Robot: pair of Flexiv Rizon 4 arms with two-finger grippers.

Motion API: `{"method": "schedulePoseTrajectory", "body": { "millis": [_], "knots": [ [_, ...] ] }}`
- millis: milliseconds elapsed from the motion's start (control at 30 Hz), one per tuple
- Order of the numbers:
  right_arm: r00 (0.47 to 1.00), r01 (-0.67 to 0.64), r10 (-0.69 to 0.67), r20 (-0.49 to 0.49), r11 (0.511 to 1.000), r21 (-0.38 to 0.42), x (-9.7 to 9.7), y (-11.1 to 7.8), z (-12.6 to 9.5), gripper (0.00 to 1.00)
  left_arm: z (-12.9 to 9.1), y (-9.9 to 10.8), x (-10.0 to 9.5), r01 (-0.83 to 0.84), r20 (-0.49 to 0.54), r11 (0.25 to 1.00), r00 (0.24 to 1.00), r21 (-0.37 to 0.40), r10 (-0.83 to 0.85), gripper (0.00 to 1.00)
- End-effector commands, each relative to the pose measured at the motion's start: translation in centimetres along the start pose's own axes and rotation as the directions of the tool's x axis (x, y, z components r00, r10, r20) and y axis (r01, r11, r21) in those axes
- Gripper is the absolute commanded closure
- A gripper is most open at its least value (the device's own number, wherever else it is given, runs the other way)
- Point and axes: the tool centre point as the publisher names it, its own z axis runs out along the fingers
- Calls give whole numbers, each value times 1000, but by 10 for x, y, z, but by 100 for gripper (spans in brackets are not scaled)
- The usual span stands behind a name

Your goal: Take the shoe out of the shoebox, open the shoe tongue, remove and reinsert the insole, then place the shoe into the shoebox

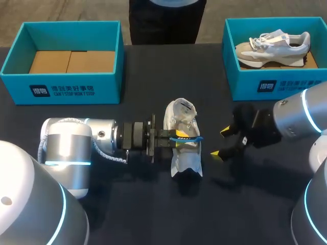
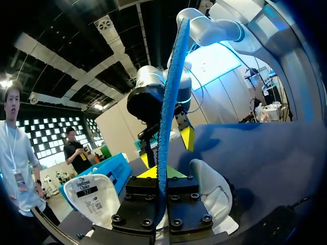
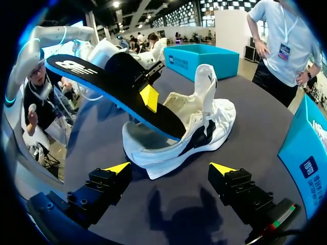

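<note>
Left hand [image 1: 178, 139], 9 o'clock of shoe [image 1: 185, 164], pinches the insole [image 3: 117, 87]. Right hand [image 1: 220, 142] spread at 3 o'clock, apart.

Bright even overhead light, soft shadows on the dark table [image 3: 265, 132] beneath the right tool [image 3: 170, 168]

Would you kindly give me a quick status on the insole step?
Left gripper shut on black, blue-edged insole, slanted over white sneaker. Right gripper open, beside sneaker, apart. Sneaker between them.
</note>
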Motion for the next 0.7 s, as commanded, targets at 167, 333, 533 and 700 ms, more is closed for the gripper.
{"method": "schedulePoseTrajectory", "body": {
  "millis": [167, 333, 533, 700],
  "knots": [
    [1000, -4, 4, 3, 1000, 8, -1, 0, 5, 0, 1, 14, -1, -24, -24, 1000, 999, -16, 24, 100],
    [1000, -7, 7, 3, 1000, 12, -2, 0, 5, 0, 1, 21, -1, -41, -33, 999, 999, -34, 40, 100],
    [1000, -13, 13, 2, 1000, 14, -3, -2, 7, 0, 1, 29, -2, -42, -35, 997, 999, -58, 40, 100],
    [1000, -17, 17, -1, 1000, 18, -2, -3, 10, 0, 2, 31, -4, -46, -39, 996, 998, -73, 43, 100]
  ]
}}
